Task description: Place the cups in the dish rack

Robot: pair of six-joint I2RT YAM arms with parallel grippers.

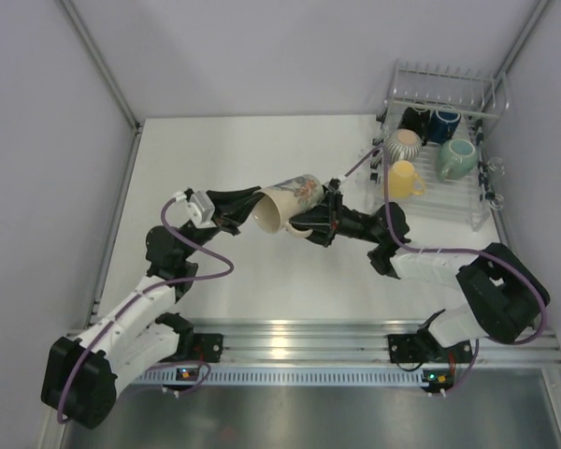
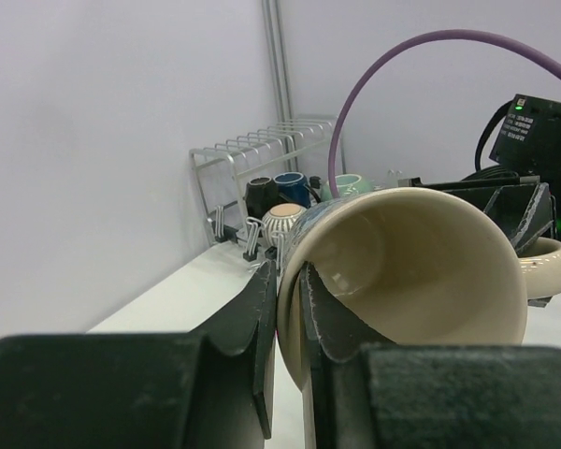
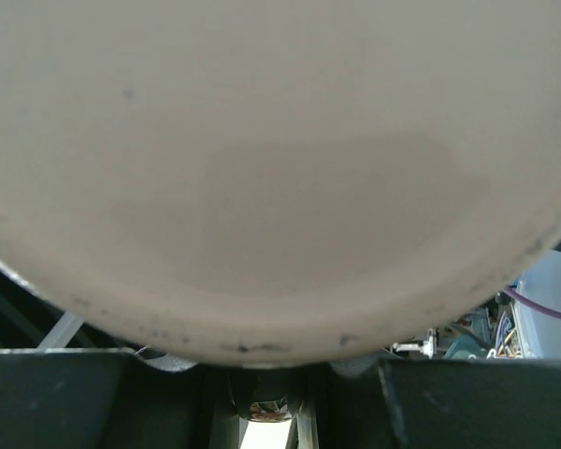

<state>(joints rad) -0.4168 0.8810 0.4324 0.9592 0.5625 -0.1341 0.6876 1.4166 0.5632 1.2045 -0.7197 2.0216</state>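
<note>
The tall cream cup was held on its side above the worktop, with its rim pinched narrowly by the left end effector. The right end effector was set against the cup's far end, and its opening was narrow. Farther back, the dish rack was loaded with the yellow cup, grey ribbed cup, teal cup, dark blue cup and black cup.
</note>
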